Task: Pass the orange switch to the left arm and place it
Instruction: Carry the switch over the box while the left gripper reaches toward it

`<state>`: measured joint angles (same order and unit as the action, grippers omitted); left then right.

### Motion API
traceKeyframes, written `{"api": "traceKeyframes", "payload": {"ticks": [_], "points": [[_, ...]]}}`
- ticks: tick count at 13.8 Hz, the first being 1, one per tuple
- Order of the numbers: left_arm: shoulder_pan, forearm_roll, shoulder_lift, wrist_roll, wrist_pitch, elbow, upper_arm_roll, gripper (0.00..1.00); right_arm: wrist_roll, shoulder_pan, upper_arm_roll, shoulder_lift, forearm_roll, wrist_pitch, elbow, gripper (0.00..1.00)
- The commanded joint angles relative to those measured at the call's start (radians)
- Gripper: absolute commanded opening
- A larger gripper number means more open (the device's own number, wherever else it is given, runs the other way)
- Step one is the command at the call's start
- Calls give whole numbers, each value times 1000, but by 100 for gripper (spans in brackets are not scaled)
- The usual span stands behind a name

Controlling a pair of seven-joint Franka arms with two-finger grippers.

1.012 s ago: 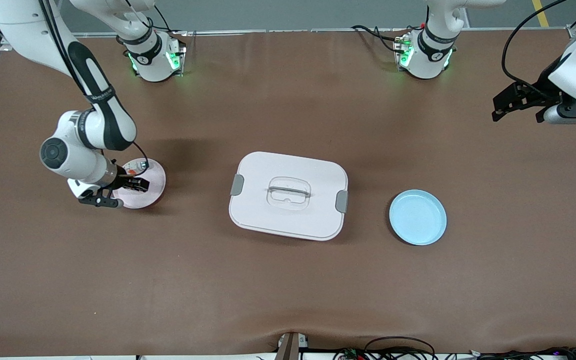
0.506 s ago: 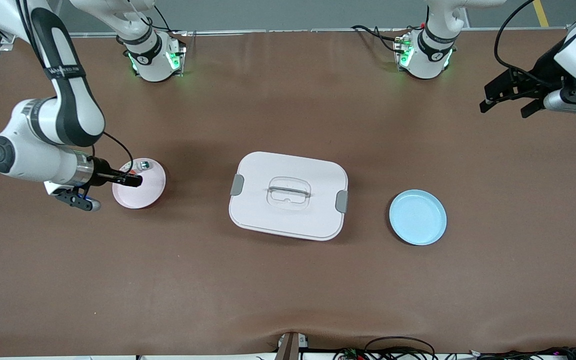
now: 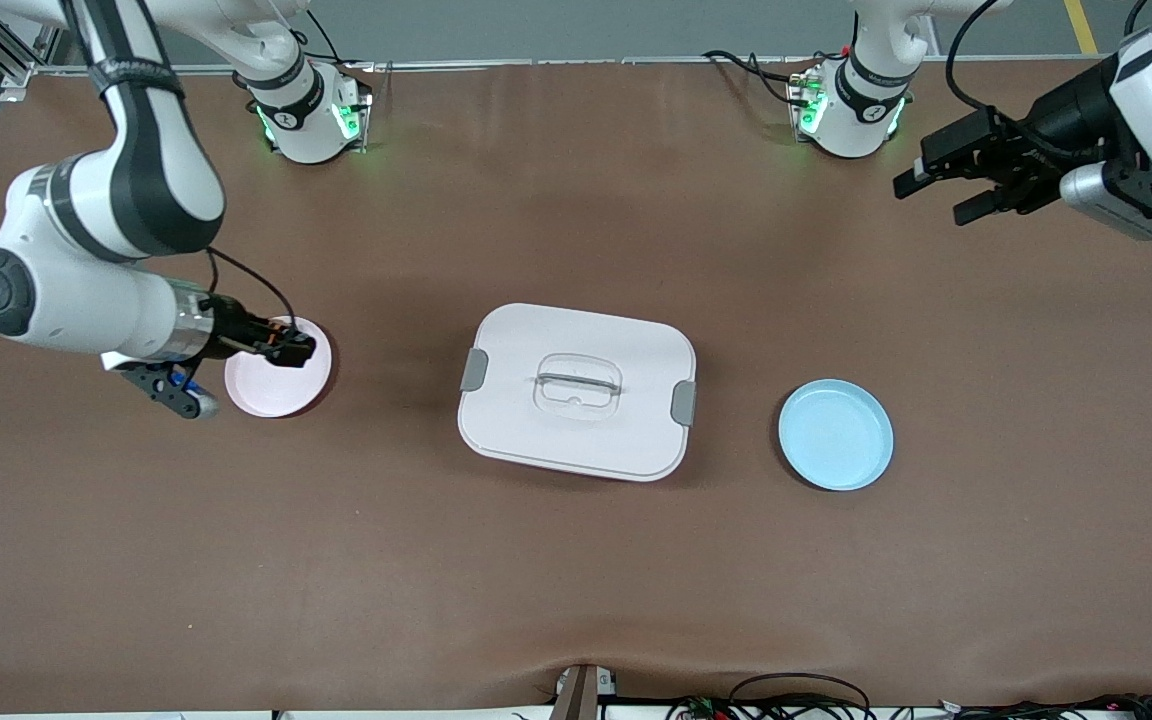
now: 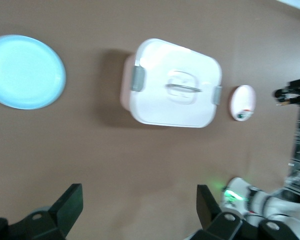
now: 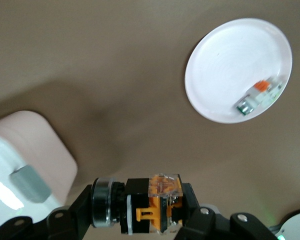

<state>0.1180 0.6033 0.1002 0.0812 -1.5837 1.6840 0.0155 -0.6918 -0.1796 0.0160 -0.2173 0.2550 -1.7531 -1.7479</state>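
The orange switch [image 5: 152,205], a black cylinder with orange bands, lies crosswise between the fingers of my right gripper [image 5: 137,212], which is shut on it. In the front view that right gripper [image 3: 293,349] hangs over the pink plate [image 3: 271,390] at the right arm's end of the table. The box [image 3: 577,390], white with grey latches, sits mid-table with its lid on; it also shows in the left wrist view, box [image 4: 172,85]. My left gripper [image 3: 931,200] is up in the air near the left arm's base, open and empty, left gripper [image 4: 140,210].
A small white part [image 5: 258,98] with a green-silver end lies on the pink plate [image 5: 225,60]. A blue plate [image 3: 835,434] sits between the box and the left arm's end of the table. Cables run along the table's near edge.
My right gripper has risen off the pink plate with the orange switch and shifted slightly toward the box. The left arm has swung in toward the table's middle, still open.
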Motion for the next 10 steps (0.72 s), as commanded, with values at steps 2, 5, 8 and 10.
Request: {"api": "traceKeyframes", "payload": {"ticks": [2,5,8,10], "points": [[25,168,-86,20,-24,-21,-49,100,-236,-95,-10,-16,44,56,126,0],[31,285,-141,22,-122,-14,-124,100,-392,-141,-11,-17,98,56,165,0],[29,338,-172,46,-209,-7,-192,100,-549,-185,-11,-25,105,52,215,0],[37,374,-175,57,-275,12,-221,100,-642,-211,-11,-39,116,47,251,0]]}}
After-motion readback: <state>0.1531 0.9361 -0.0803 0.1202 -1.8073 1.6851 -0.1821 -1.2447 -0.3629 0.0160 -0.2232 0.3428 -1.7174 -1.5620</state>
